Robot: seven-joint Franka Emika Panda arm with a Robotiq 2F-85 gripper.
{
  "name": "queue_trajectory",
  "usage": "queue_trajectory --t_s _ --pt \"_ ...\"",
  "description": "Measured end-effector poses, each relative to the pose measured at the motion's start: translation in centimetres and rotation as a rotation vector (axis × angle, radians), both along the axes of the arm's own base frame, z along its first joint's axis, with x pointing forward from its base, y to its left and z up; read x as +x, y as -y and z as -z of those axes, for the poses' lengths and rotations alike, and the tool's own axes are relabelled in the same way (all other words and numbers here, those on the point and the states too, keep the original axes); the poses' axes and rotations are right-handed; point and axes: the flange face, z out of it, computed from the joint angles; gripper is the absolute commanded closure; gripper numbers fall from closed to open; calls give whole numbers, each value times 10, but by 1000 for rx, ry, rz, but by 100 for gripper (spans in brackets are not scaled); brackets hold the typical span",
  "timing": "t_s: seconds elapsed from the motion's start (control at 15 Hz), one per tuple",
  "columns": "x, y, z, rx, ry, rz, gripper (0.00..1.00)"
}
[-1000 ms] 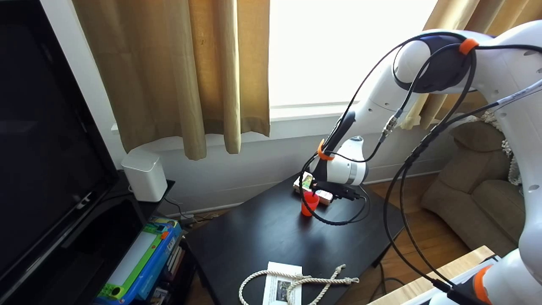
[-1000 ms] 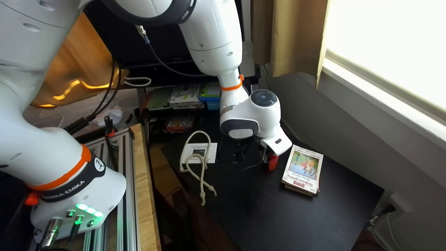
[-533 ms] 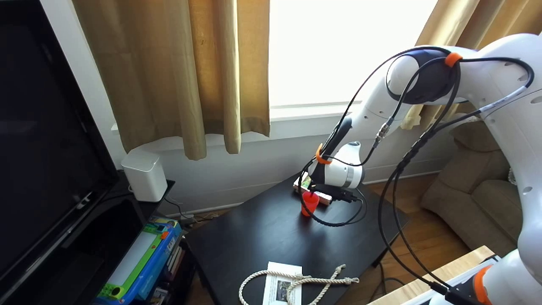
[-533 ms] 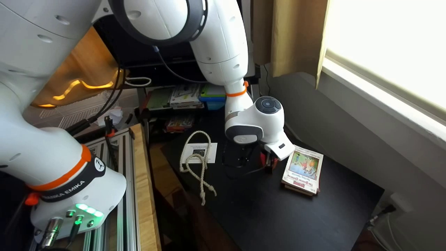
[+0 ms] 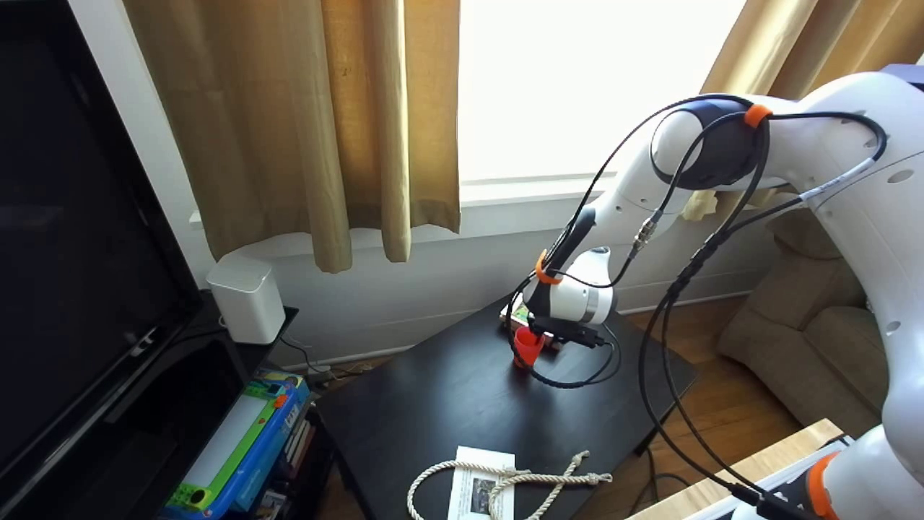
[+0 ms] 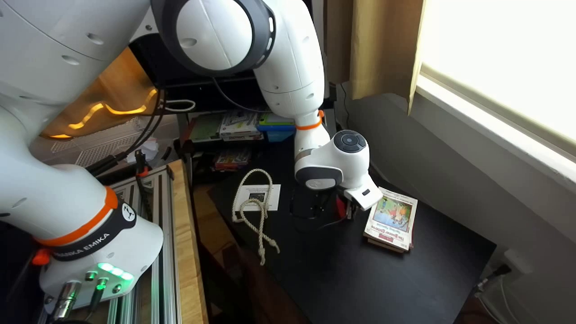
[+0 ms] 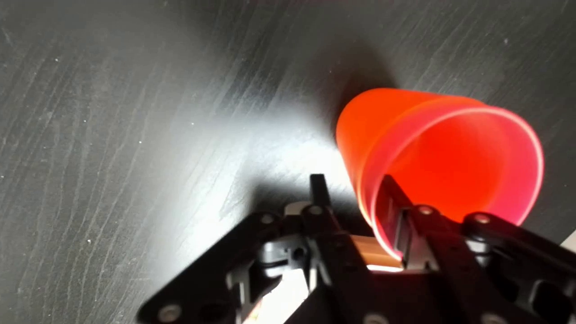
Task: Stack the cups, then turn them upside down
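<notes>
Two nested cups, an orange one outside and a pinkish-red one (image 7: pixel 450 166) within it, fill the right of the wrist view with their mouth facing the camera. In both exterior views they show as a single red shape (image 5: pixel 528 348) on the black table, partly hidden by the hand or its cables. My gripper (image 7: pixel 352 179) straddles the near wall: one finger reaches inside the mouth, while the other finger (image 7: pixel 319 191) stays outside, with a visible gap between it and the wall. The jaws stand part-way apart, not clamped on the wall.
A stack of thin books (image 6: pixel 391 218) lies close beside the cups. Farther off on the table (image 5: pixel 447 404) are a knotted rope (image 5: pixel 556 479) and a printed sheet (image 5: pixel 462 498). A loop of black cable (image 5: pixel 574 384) hangs beside the hand.
The arm has come lower, shifting slightly left in one exterior view and right in the other. Less of the red cup shows around the fingers now. The books and rope have not moved.
</notes>
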Motion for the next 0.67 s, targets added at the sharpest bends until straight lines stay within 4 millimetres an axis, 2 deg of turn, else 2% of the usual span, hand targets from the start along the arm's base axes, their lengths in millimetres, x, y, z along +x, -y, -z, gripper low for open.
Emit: queue_trajectory --t_s 0.33,0.67 --pt "3 -7 -5 20 -3 -3 98" --pt "1 -35 -15 -18 -7 -33 98"
